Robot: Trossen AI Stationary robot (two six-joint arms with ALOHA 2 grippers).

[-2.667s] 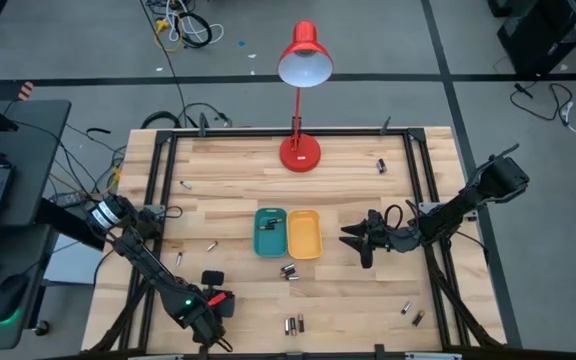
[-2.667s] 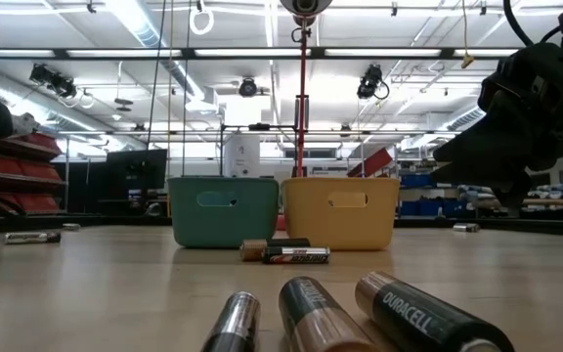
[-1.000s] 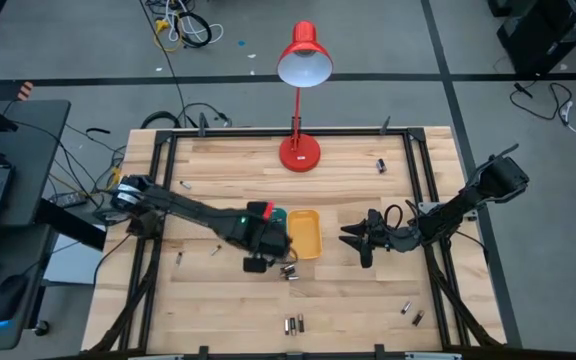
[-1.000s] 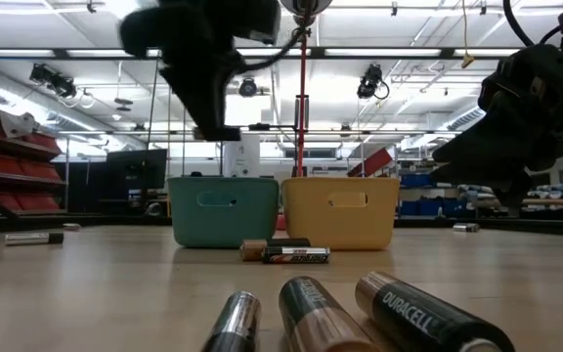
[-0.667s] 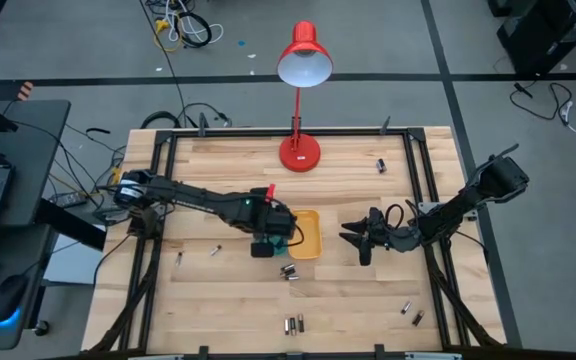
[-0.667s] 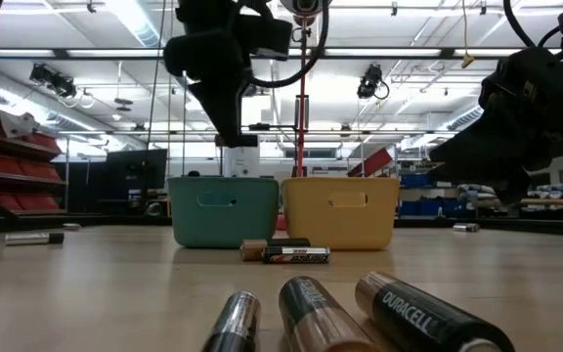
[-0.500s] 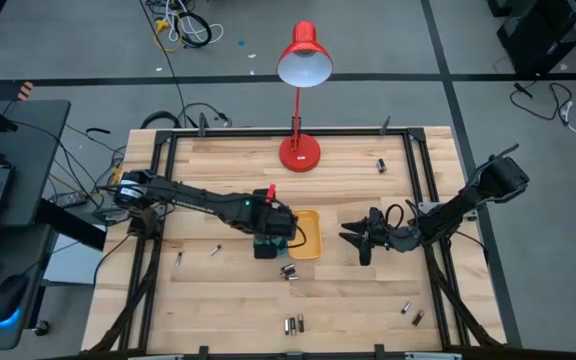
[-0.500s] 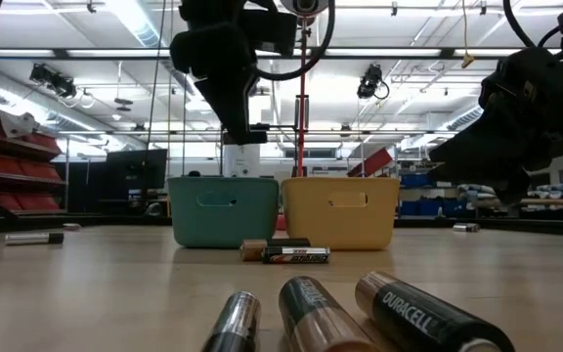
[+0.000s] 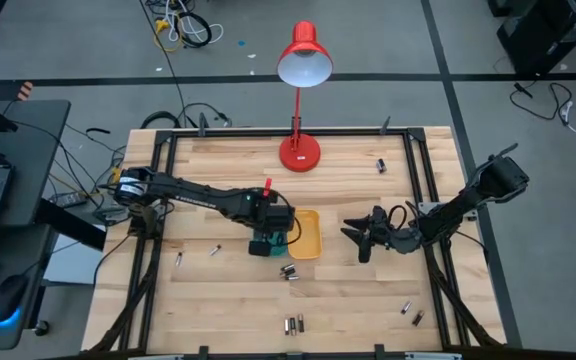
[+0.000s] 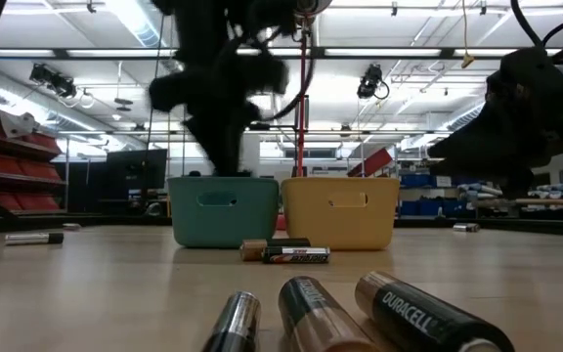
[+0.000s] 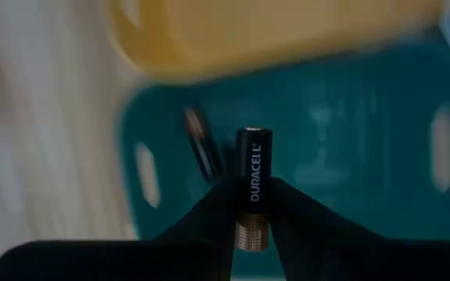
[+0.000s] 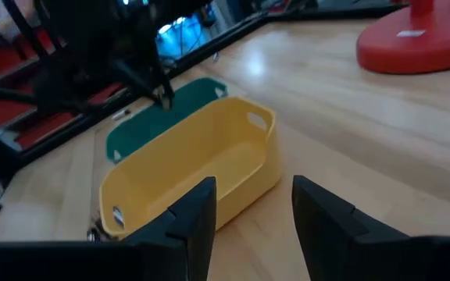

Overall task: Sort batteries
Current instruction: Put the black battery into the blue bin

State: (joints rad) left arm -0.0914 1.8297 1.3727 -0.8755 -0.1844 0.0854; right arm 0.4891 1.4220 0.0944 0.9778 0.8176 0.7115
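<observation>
Left gripper [image 9: 269, 240] hovered over the teal tray [image 9: 264, 245] at frame centre in the high view. In the left wrist view its fingers [image 11: 209, 215] pinched a Duracell battery [image 11: 252, 187] upright above the tray's floor, where another battery [image 11: 200, 142] lay. Right gripper [image 9: 359, 238] waited right of the yellow tray [image 9: 306, 232], fingers [image 12: 198, 211] parted, holding nothing. More loose batteries [image 10: 286, 252] lay in front of the trays; three others [image 10: 306, 315] at bottom centre of the low view.
</observation>
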